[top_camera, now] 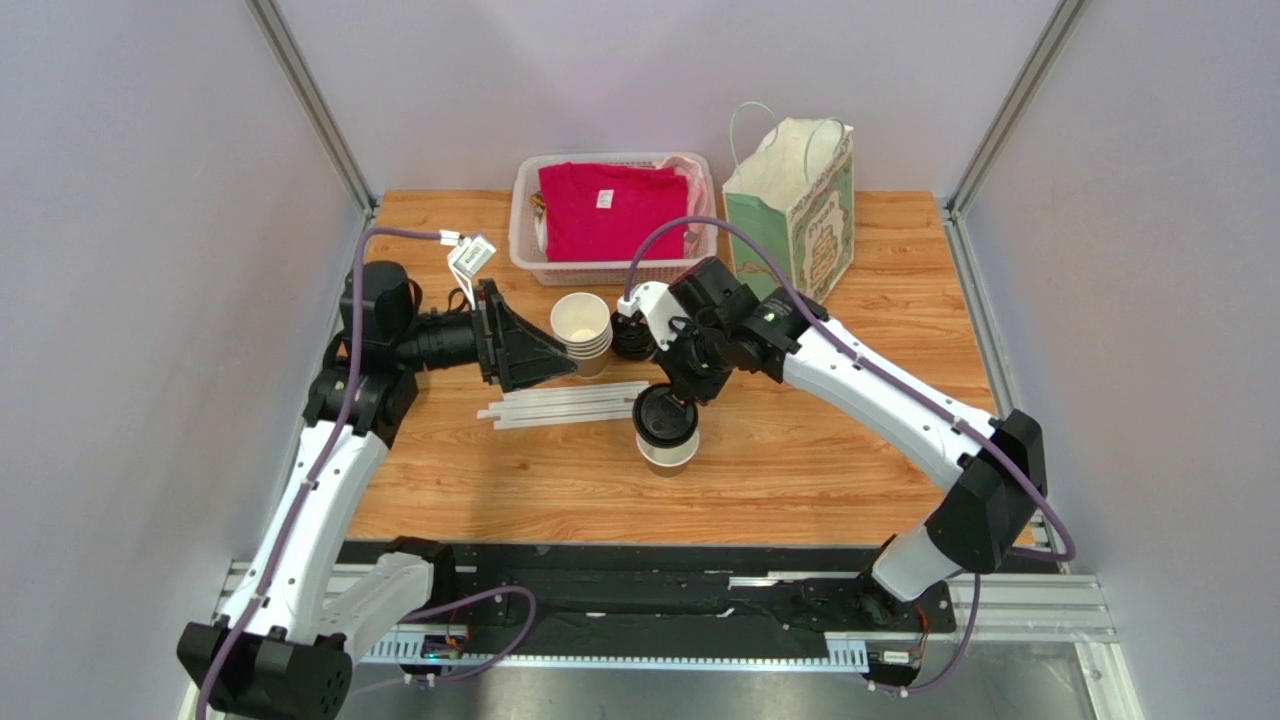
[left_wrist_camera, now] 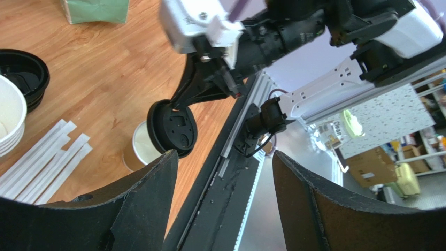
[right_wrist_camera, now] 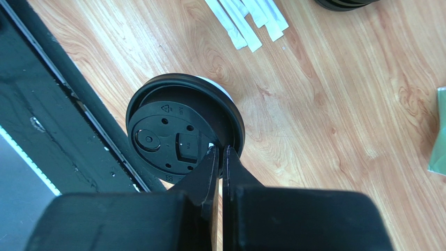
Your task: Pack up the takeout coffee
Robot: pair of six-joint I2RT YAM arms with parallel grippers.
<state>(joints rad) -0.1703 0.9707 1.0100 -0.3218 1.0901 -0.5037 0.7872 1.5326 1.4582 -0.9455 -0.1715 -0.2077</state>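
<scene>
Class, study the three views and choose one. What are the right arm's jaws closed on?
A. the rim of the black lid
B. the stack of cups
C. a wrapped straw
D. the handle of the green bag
A: the right wrist view shows the right jaws pinched shut on the rim of the lid, which sits tilted over the cup.

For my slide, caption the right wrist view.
Right gripper pinches round black plastic lid over white-rimmed paper cup on wooden table.
</scene>
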